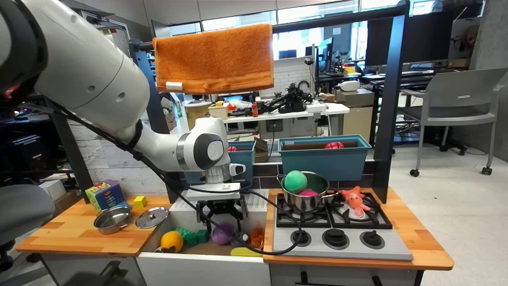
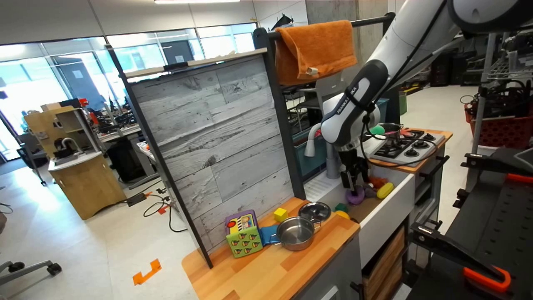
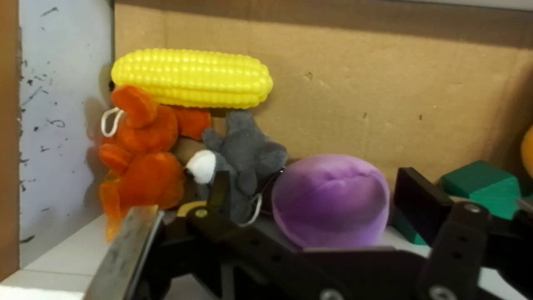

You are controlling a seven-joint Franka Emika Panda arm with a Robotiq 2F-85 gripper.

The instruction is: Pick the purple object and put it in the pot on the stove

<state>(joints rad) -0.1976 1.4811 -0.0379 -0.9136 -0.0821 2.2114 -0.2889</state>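
Spread to either side of the purple toy (image 3: 331, 208), the pincer (image 3: 318, 196) points down into the white sink (image 3: 58, 166), its black, angular fingers (image 3: 420, 204) well apart with the toy between them. In the wrist view the finger at the right stands just beside the toy, while more gap shows at the left; whether either one touches it I cannot tell. That toy is rounded and soft-looking, with a matte skin drawn into a crease near its top. It lies in the sink, whose floor is flat brown cardboard (image 3: 374, 104); dark scuffs streak the side wall. Just beside it slumps a grey plush toy (image 3: 250, 143) with a white snout, then a fuzzy, lumpy orange plush toy (image 3: 150, 179), and near both lies a corn cob (image 3: 191, 77), glossy yellow with rows of bumps. Flat-faced green blocks (image 3: 481, 183) sit past the finger at the right; in an exterior view a smooth yellow ball (image 1: 172, 238) lies near them. On the stove (image 1: 317, 252), grey-fronted with round black knobs, stands a shiny metal pot (image 1: 303, 203), a green ball (image 1: 295, 182) and a pink piece (image 1: 308, 193) showing at its mouth. An orange towel (image 1: 214, 59), thick and nappy, hangs over a dark bar (image 1: 337, 20).
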